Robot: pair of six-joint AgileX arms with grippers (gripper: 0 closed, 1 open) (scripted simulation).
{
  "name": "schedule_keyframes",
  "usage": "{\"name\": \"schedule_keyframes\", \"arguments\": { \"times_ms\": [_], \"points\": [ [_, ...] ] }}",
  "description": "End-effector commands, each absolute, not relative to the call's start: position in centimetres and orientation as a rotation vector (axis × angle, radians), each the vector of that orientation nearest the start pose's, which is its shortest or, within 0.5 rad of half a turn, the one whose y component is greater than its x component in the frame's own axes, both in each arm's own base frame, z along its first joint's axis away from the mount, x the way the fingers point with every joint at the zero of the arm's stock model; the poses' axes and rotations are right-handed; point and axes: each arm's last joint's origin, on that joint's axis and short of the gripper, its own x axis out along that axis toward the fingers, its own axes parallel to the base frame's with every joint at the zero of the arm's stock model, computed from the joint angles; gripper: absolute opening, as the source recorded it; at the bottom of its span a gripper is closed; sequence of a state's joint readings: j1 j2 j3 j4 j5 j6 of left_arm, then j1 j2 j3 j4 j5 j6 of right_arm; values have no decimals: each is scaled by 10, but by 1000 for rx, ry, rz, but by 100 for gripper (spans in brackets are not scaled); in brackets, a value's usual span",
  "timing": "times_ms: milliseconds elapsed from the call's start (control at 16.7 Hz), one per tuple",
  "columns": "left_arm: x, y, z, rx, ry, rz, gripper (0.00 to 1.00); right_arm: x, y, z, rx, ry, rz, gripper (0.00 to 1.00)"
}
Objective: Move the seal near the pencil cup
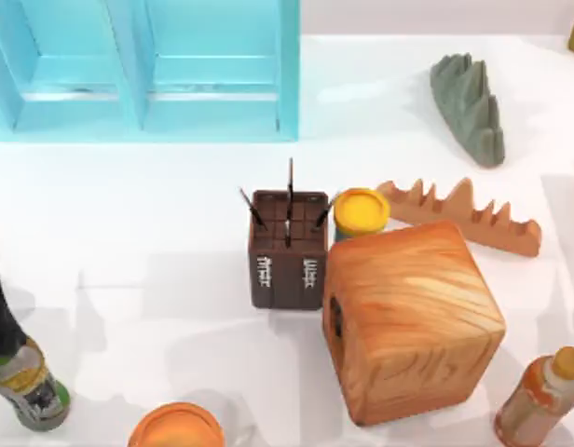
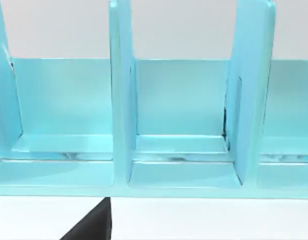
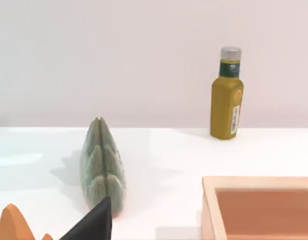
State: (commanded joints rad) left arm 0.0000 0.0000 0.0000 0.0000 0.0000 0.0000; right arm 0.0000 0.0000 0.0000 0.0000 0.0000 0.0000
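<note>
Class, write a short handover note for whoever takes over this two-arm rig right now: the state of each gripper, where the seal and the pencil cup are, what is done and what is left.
Left gripper: a dark tip of it shows in the left wrist view, facing the light blue shelf unit at the table's back left.
Right gripper: a dark tip in the right wrist view, near the grey-green ridged piece.
The dark brown square pencil cup stands mid-table, beside the yellow-lidded jar and the large orange wooden cube.
The red-knobbed seal: I cannot locate it in these views.
Done: nothing evident. Left: find the seal, grasp it, set it near the cup.
</note>
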Motion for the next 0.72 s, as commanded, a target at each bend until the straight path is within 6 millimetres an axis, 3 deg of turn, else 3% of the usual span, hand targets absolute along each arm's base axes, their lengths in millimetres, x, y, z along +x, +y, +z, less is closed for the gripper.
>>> {"name": "schedule_keyframes", "arguments": {
  "times_ms": [300,540,720],
  "points": [
    [106,0,171,10,59,11,100,106,-1,160,0,0,0,100],
    [114,4,209,38,256,35,100,106,-1,160,0,0,0,100],
    [139,9,242,56,500,48,100,106,-1,160,0,0,0,100]
  ]
}}
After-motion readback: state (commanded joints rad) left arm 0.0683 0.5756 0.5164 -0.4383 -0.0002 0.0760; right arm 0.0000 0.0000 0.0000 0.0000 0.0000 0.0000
